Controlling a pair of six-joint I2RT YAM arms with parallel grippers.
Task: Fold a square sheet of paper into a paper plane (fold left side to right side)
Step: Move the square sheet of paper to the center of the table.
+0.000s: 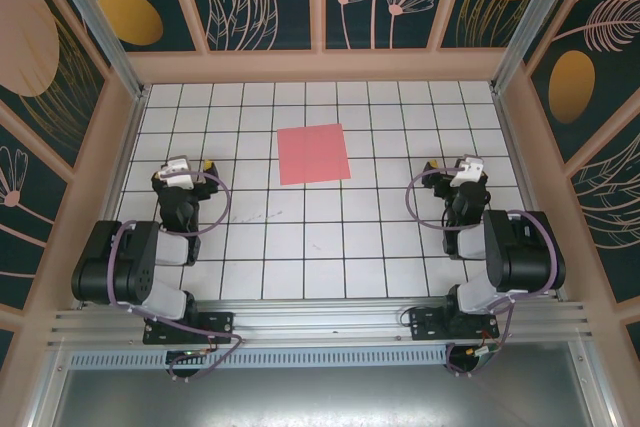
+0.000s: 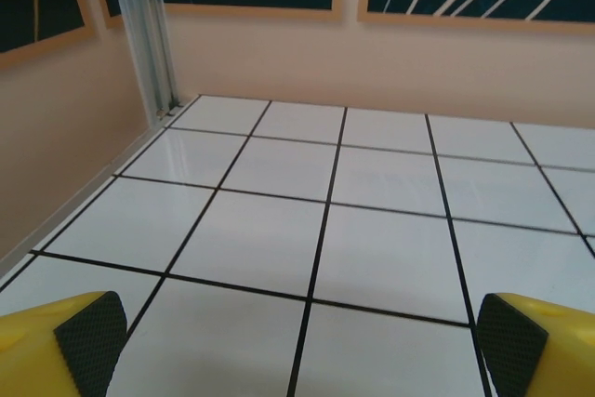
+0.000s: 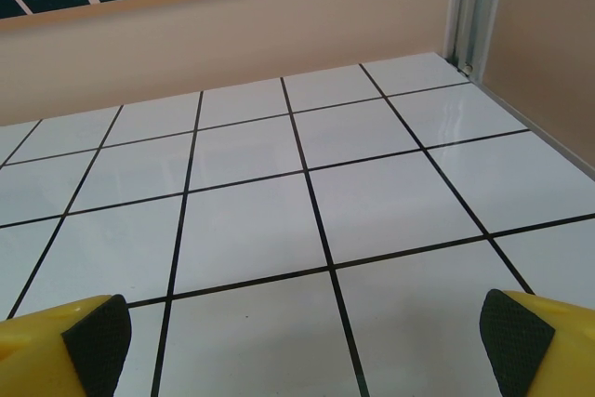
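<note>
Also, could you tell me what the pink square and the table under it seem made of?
The square sheet of paper looks like thin matte paper: it lies flat with no shine. The table seems a glossy white panel or tiling with black grid lines; it shows soft reflections in the left wrist view.

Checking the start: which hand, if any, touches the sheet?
Neither: left hand and right hand stand open, both apart from the square sheet of paper.
</note>
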